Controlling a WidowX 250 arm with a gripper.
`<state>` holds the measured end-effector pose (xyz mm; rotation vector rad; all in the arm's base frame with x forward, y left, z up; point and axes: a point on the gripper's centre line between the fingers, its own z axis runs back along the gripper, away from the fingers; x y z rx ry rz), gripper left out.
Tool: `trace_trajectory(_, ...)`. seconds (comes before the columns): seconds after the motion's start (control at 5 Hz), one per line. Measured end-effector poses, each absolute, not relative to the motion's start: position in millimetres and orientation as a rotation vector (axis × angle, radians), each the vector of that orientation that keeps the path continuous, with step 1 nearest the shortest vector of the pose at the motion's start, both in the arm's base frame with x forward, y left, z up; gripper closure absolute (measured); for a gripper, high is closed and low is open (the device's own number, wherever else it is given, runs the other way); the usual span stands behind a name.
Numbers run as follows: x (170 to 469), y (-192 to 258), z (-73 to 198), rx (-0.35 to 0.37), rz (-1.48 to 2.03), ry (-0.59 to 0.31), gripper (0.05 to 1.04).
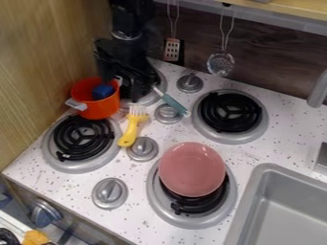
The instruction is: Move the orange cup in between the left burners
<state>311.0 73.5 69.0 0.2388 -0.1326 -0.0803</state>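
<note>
Jaws: at the orange pot's rim, on the side facing the back-left burner; can't tell whether they're clenched on it or released. My gripper [123, 82] hangs down over the back-left burner [155, 97], hiding much of its coil. Orange pot [96, 106]: upright, between the two left burners, over toward the wood panel [41, 57]. Can't tell if its base bears on the counter. Inside it, a blue block [102, 91]; pale handles stick out on opposite sides, one of them right by my jaws. Front-left burner [81, 139] is just beside the pot, nearer the camera. Next out, a yellow-handled utensil [130, 132] lies near the pot, white prongs or bristles toward me. A teal-handled utensil [171, 103] slants from the back-left burner past the middle knob [167, 114]. Other knobs: one behind [190, 83], one beside the yellow handle [142, 149], one at the front [109, 193]. Back-right burner [230, 112] has a bare black coil. Pink dish [191, 167] sits on the front-right burner [185, 220], covering part of its coil. Gray sink [275, 210] is beyond, faucet [317, 89] behind it. Slotted turner [172, 49] and round skimmer [221, 63] hang at the back wall.
</note>
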Motion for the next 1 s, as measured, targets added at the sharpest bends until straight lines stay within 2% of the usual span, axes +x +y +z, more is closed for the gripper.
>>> trace_trajectory(0.2,311.2,31.9,80.2,0.217,-0.057,-0.18,0.083)
trace_trajectory(0.4,306.8,13.3,77.7,0.183,0.007,-0.215,0.082)
trace_trajectory(0.6,302.1,-0.9,72.1,0.22,0.01,-0.183,0.082)
trace_trajectory(0.8,295.3,-5.9,68.1,0.189,0.032,-0.135,0.082)
trace_trajectory(1.0,285.3,-14.6,51.9,0.199,0.048,-0.094,0.082)
